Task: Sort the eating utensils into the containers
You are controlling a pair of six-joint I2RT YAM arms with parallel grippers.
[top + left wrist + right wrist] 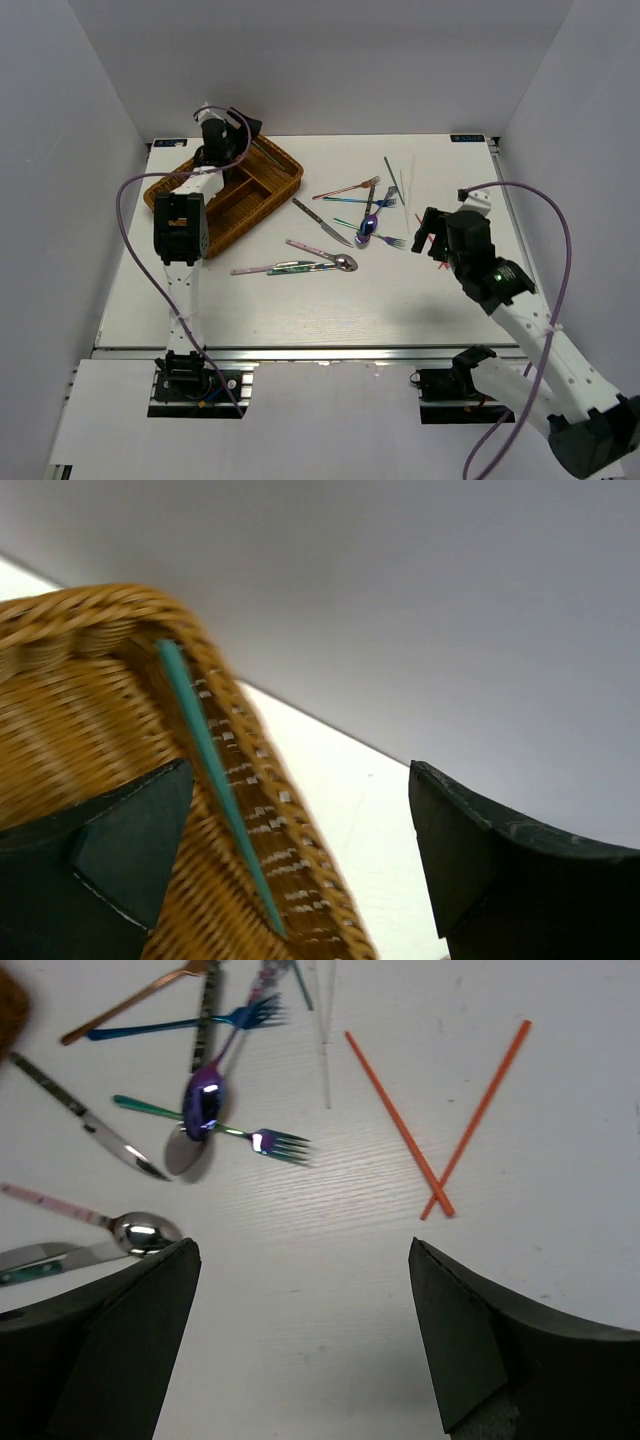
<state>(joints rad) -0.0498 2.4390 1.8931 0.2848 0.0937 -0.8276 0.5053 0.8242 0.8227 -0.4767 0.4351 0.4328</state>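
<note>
Starting at the left gripper: spread wide, pinching nothing. Hangs over the far end of the wicker tray, at the far left of the table. Between its fingers, can see one green chopstick lying slanted inside the tray, against the woven wall, touched by neither finger. Looks like one thing sorted. Hard to tell from the top view whether anything else lies in the long compartments. Over to the right gripper: also spread wide and bare, hanging well above the table near the right side. Just past it, on the table, two red-orange chopsticks crossed at one end. Further left, a loose scatter in the middle of the table: a purple spoon lying across a green and purple fork, a blue fork, a rose-gold fork, a knife, a silver spoon with a pink handle, and some thin pale chopsticks. All of these well apart from the tray, none picked up. So, by the look of it, only just begun: nearly every utensil left to carry over and drop in with its own kind. Probably easiest for the right gripper to start with the red-orange pair, being nearest.
</note>
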